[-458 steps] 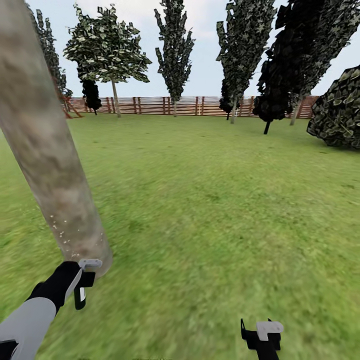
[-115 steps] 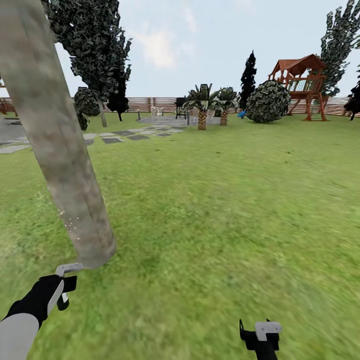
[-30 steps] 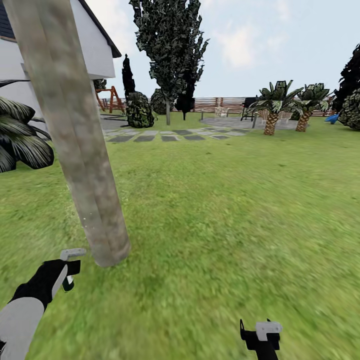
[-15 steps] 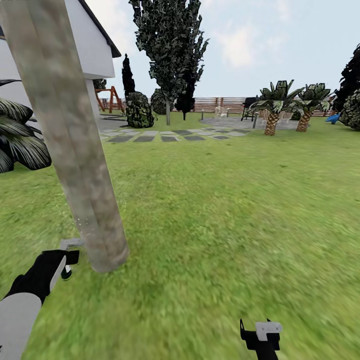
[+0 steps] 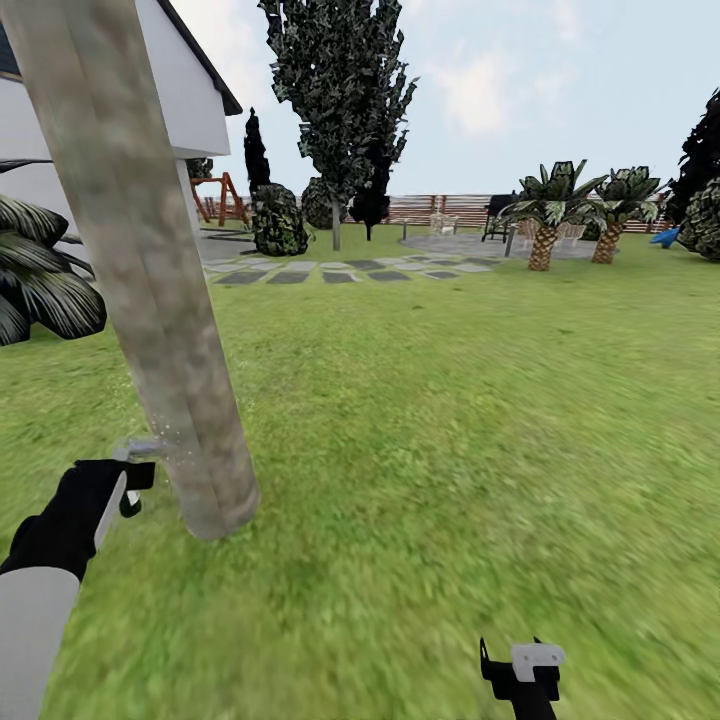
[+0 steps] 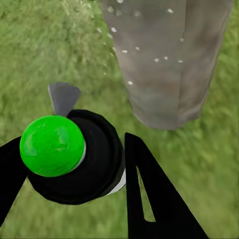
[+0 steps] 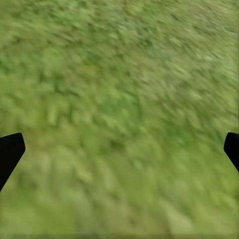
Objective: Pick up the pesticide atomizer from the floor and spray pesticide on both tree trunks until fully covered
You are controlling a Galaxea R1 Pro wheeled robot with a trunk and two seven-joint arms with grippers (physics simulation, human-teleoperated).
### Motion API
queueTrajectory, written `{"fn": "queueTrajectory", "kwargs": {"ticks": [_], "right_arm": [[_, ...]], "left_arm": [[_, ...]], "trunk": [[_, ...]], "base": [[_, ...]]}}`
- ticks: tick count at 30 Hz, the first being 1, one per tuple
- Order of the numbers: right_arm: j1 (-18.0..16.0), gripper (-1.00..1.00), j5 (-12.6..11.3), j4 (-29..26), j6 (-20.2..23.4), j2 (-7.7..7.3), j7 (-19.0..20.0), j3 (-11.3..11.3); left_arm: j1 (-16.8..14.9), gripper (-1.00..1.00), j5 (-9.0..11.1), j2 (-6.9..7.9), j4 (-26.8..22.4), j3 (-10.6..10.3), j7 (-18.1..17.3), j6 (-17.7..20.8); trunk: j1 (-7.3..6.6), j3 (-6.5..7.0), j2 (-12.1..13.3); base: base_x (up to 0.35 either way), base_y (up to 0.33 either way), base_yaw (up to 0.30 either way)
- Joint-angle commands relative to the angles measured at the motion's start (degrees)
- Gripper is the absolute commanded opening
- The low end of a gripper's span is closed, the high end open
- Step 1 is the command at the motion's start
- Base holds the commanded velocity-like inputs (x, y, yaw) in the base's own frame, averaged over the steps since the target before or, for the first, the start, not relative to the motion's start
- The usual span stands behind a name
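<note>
A thick grey-tan mottled tree trunk [image 5: 150, 270] leans up from the grass floor [image 5: 450, 420] at the left of the head view. My left gripper [image 5: 133, 482] is shut on the pesticide atomizer [image 5: 141, 448], whose grey nozzle sits right beside the trunk's lower part. In the left wrist view the atomizer [image 6: 52, 144] has a green cap and a black body between my black fingers [image 6: 149, 199], and white droplets speckle the trunk [image 6: 164, 59] ahead. My right gripper [image 5: 525, 668] hangs low and open over bare grass [image 7: 119, 114].
A white house [image 5: 195, 100] and a dark spiky plant [image 5: 40, 290] stand behind the trunk. Stepping stones [image 5: 330, 270], a tall dark tree [image 5: 340, 90], two short palms [image 5: 545, 225] and the brown slatted fence [image 5: 420, 208] lie far ahead. Open lawn spreads to the right.
My left arm has lifted the atomizer higher along the trunk's lower part and closer to it. The right gripper has stayed where it was.
</note>
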Motion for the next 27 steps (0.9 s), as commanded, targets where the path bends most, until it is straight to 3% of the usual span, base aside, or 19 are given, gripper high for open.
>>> {"fn": "queueTrajectory", "kwargs": {"ticks": [1, 4, 7, 9, 12, 20, 27], "right_arm": [[0.0, 1.0, 0.0, 0.0, 0.0, 0.0, 0.0, 0.0], [0.0, 1.0, 0.0, 0.0, 0.0, 0.0, 0.0, 0.0], [0.0, 1.0, 0.0, 0.0, 0.0, 0.0, 0.0, 0.0], [0.0, 1.0, 0.0, 0.0, 0.0, 0.0, 0.0, 0.0], [0.0, 1.0, 0.0, 0.0, 0.0, 0.0, 0.0, 0.0], [0.0, 1.0, 0.0, 0.0, 0.0, -0.12, 0.0, 0.0], [0.0, 1.0, 0.0, 0.0, 0.0, -0.16, 0.0, 0.0]], "left_arm": [[-0.3, -1.0, 0.3, 0.31, -0.2, -0.2, -0.9, 0.4], [-0.5, -1.0, 0.2, -0.12, -3.3, -0.9, -3.7, 5.6], [-0.5, -1.0, 0.3, 0.27, -7.7, -3.5, -6.4, 9.3], [-0.5, -1.0, 0.1, 0.64, -8.3, -3.7, -7.0, 9.6], [0.0, -1.0, 0.1, 2.93, -7.9, -3.9, -7.3, 9.7], [0.9, -1.0, -0.3, 3.84, -8.3, -3.7, -7.3, 9.4], [1.2, -1.0, -0.4, 3.73, -7.1, -3.8, -6.6, 9.0]], "trunk": [[0.0, 0.0, 0.0], [0.0, 0.0, 0.0], [0.0, 0.0, 0.0], [0.0, 0.0, 0.0], [0.0, 0.0, 0.0], [0.0, 0.0, 0.0], [0.0, 0.0, 0.0]], "base": [[0.0, 0.0, 0.0], [0.0, 0.0, 0.0], [0.0, 0.0, 0.0], [0.0, 0.0, 0.0], [0.0, 0.0, 0.0], [0.0, 0.0, 0.0], [0.0, -0.052, 0.0]]}}
